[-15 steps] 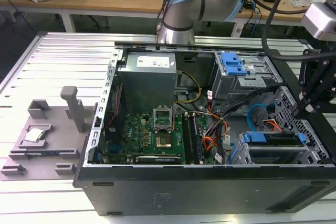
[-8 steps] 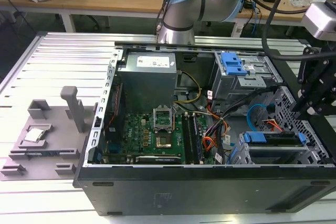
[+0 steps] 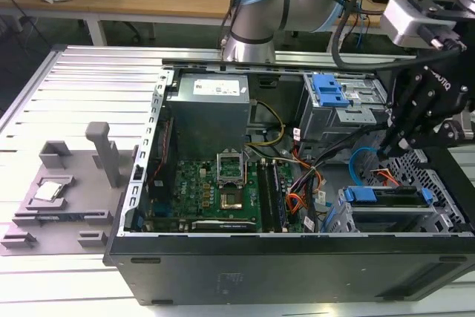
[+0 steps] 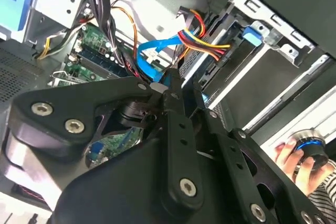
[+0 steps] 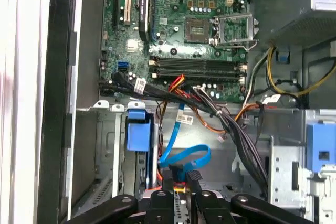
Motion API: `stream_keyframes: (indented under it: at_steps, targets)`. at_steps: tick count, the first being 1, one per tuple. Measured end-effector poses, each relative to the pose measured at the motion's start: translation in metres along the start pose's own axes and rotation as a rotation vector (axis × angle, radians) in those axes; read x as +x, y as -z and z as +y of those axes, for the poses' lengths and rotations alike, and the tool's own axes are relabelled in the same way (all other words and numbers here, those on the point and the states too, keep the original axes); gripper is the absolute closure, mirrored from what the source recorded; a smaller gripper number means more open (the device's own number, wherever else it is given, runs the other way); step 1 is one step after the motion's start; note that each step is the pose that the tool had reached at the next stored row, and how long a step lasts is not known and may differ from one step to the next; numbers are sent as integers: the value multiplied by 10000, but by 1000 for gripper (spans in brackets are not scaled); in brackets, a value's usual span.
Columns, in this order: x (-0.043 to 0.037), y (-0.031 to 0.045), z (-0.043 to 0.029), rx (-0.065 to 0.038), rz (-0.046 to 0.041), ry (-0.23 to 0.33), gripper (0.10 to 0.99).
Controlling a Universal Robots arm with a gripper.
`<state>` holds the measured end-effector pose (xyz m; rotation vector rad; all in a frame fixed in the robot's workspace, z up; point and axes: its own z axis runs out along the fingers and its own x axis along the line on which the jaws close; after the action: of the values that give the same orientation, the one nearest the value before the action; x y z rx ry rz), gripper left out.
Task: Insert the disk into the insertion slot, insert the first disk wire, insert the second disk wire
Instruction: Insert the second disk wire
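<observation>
The disk (image 3: 386, 197), in its blue carrier, sits inside the insertion slot (image 3: 445, 209) of the perforated grey cage at the exterior view's right. The first disk wire (image 4: 197, 38), an orange, red and yellow bundle, runs to the disk's back edge. The second disk wire (image 5: 189, 156), a smooth blue cable, loops just behind the disk. My gripper (image 5: 181, 179) hangs over that spot, part open at the blue cable's plug end. In the second wrist view the fingertips (image 4: 172, 90) are apart near where the blue cable (image 4: 149, 61) ends. The exterior view shows the gripper (image 3: 387, 152) beside the blue loop (image 3: 358, 162).
The open case holds a motherboard (image 3: 215, 191), a grey power supply (image 3: 208, 113) and a grey box with a blue latch plate (image 3: 334, 98). Black cable bundles (image 5: 231, 129) cross near the cage. A grey fixture (image 3: 52, 191) lies on the table. A hand (image 4: 291, 153) holds a blue-ringed knob outside the case.
</observation>
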<state>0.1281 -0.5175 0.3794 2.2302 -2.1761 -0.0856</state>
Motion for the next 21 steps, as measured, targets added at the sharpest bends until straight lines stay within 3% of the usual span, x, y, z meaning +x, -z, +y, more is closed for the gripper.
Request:
stream_keyframes:
  at_steps: [6, 10, 13, 15, 21]
  targets:
    - [-1, -47, 69, -14, 38, 647, 847]
    - [-1, -55, 71, -37, 193, 1213, 847]
    - [-1, -56, 71, -37, 200, 1214, 847]
    - [-1, -56, 71, -37, 202, 1213, 922]
    - [-1, -56, 71, -38, 212, 1212, 925]
